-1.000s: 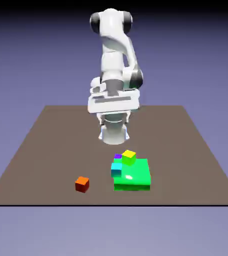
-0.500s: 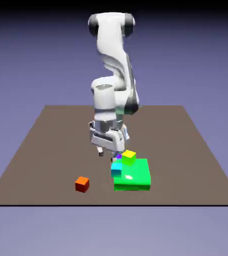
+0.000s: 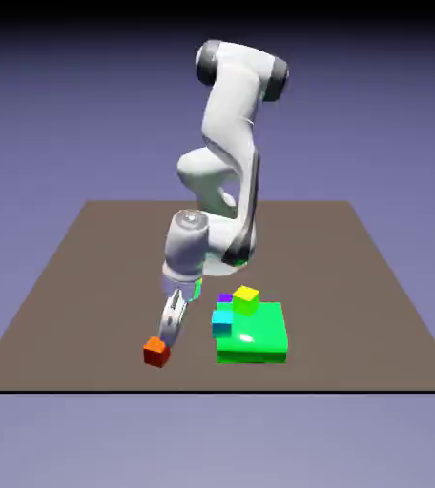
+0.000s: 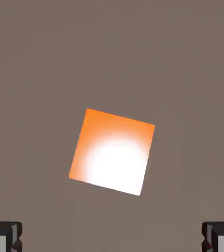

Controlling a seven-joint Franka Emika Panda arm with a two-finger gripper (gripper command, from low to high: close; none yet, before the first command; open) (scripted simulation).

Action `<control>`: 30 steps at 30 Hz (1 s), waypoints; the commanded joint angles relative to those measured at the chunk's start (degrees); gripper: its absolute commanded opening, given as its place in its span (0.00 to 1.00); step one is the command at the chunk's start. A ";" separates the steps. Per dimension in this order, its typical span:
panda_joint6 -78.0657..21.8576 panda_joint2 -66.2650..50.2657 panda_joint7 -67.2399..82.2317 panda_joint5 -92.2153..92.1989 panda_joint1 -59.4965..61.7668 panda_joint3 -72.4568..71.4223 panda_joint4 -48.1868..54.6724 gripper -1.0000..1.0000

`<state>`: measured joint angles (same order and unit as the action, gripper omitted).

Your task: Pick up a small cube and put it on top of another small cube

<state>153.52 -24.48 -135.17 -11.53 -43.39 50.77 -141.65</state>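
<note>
The flat green block (image 3: 257, 333) lay beside the orange-red cube (image 3: 155, 353), carrying the yellow-green cube (image 3: 246, 300). The gripper (image 4: 112, 237) was released, its fingertips wide apart near the orange-red cube on the table (image 3: 355, 315). That cube looked light and stiff (perhaps slick), best pinched midway across two opposite side faces, squared to its tilt.

Flat green block (image 3: 252, 335), purple cube (image 3: 225, 298) & cyan cube (image 3: 222, 324) seen btm ctr, ext. view.
</note>
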 commanded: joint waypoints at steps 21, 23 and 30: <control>-2.74 0.95 -1.02 2.58 -2.14 -1.90 2.53 0.00; -4.03 5.11 3.47 5.75 -0.81 -5.52 3.27 0.00; -4.91 17.88 15.92 10.88 6.75 -19.40 -0.48 0.00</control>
<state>148.67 -6.60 -119.24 -0.66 -36.64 31.36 -142.13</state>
